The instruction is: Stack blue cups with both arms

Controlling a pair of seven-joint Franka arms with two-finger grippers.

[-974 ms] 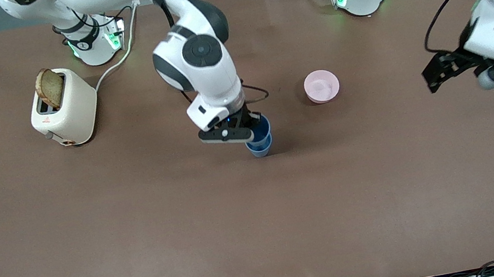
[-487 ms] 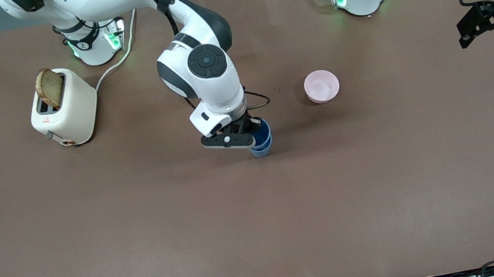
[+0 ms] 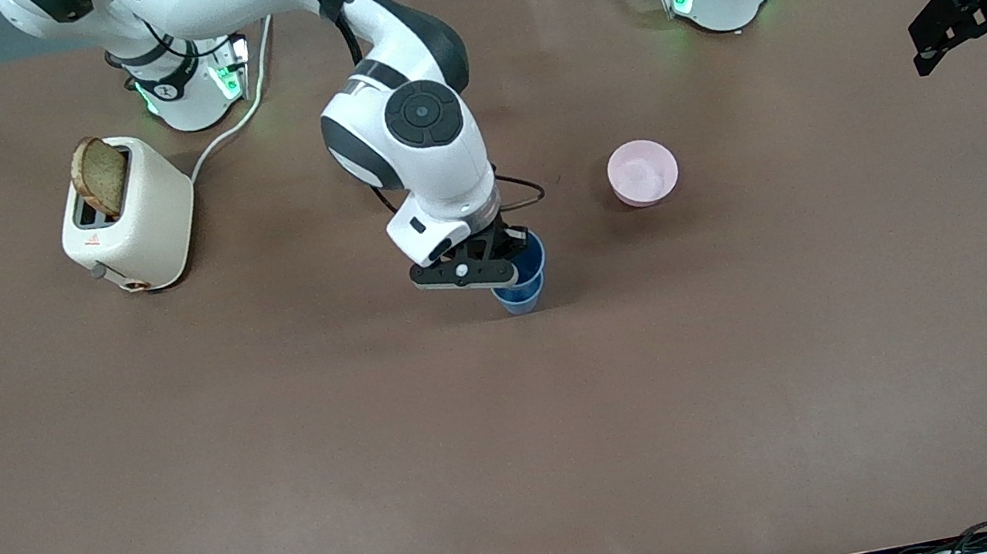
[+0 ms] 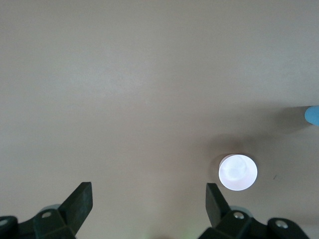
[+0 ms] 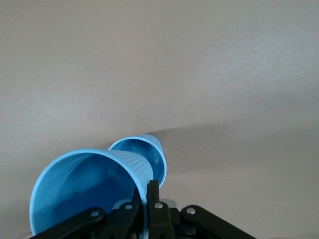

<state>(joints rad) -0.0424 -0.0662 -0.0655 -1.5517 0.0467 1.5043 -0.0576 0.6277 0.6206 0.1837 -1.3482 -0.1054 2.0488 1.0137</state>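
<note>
A toaster [image 3: 127, 215] with a slice of bread [image 3: 100, 176] is seen near the worktop [image 3: 285, 476] edge at the right arm's end. Mid-worktop, one blue cup [image 3: 530, 257] is gripped at its rim by the closed right hand [image 3: 506, 260], above a second blue cup [image 3: 518, 296] standing on the worktop. A pink bowl [image 3: 643, 172] is noted beside them. The left hand [image 3: 977, 24] is held wide open and empty, high over the left arm's end.

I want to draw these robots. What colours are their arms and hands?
The arms are chunky white tubes with black bands and round grey-black joint caps. Each pincer, right and left, is black with two flat fingers. Black cables loop along the arms, and green lights glow on the white bases.
</note>
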